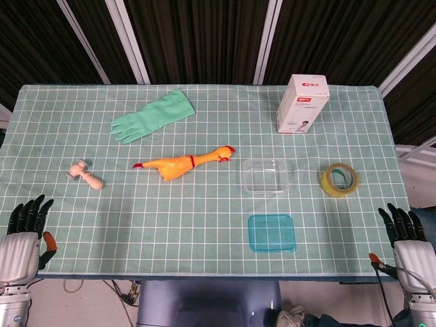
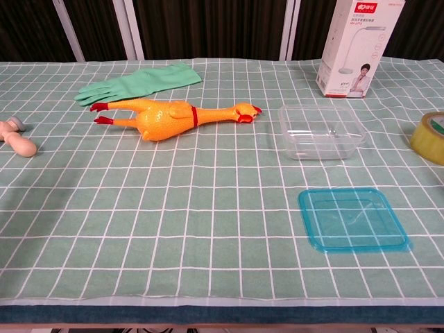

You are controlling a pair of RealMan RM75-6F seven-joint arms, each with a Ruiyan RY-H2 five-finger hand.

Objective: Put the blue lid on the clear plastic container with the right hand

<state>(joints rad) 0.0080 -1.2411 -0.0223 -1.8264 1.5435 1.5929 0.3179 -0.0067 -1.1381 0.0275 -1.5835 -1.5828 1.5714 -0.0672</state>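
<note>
Two hands wait empty, fingers spread, at the worktop's [image 1: 204, 204] near edge. Blue lid [image 1: 272, 233] lies flat just before the clear container [image 1: 266, 176], nearer the right hand [image 1: 409, 242] than the left hand [image 1: 24, 235].

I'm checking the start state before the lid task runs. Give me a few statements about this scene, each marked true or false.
1. The blue lid lies flat on the cloth, nearer the robot than the container. True.
2. The container already has its lid on. False: it is open and empty.
3. The right hand holds the lid. False: it holds nothing, at the table's near edge.
4. The tape roll sits to the right of the container. True.
5. The rubber chicken lies inside the container. False: it lies on the cloth to its left.
</note>
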